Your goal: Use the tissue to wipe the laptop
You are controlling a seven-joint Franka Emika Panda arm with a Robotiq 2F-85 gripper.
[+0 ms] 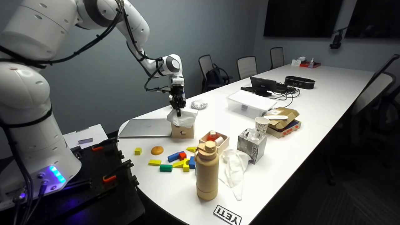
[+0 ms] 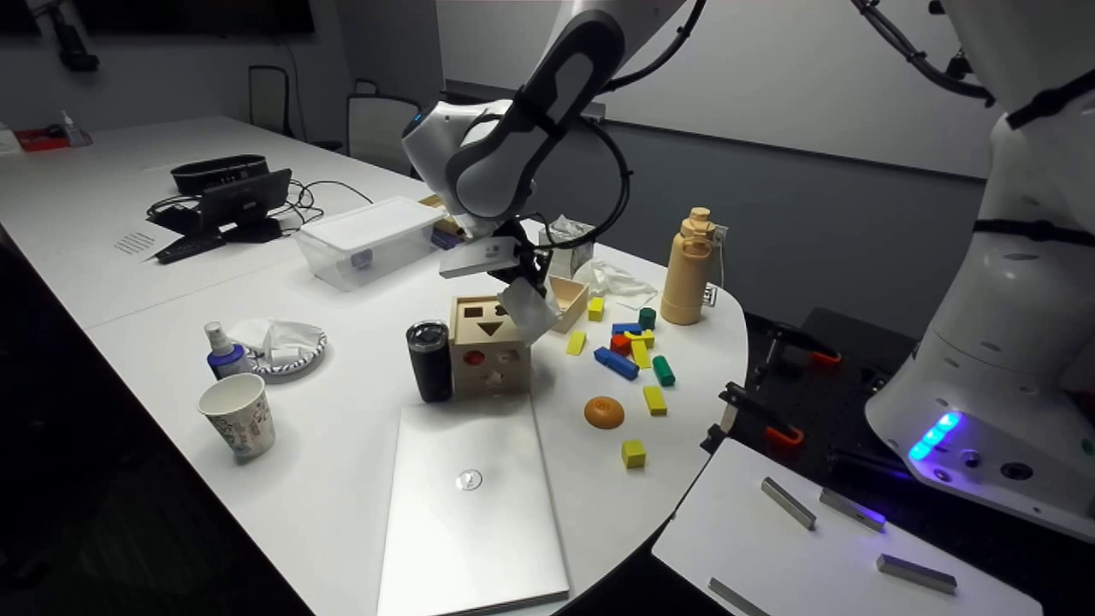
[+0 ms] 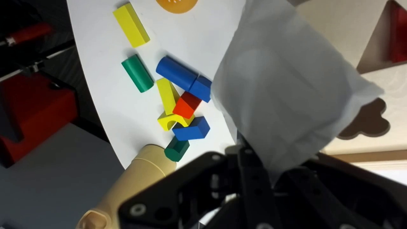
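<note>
Blocks (image 2: 617, 364) in yellow, blue, red and green are scattered near the closed silver laptop (image 2: 470, 530) on one side, along with an orange dome (image 2: 604, 412); beyond them a tan bottle (image 2: 684, 274) is stood upright. On the other side, a strip of open tabletop (image 2: 342, 496) is bounded by a paper cup (image 2: 239, 419). One laptop end is closely bordered by a wooden box (image 2: 491, 351) and a black tumbler (image 2: 430, 364); the opposite end is set near the tabletop's rounded edge. By the box's top edge, a tissue (image 2: 529, 310) is pinched by the gripper (image 1: 178, 112), its jaws closed together.
</note>
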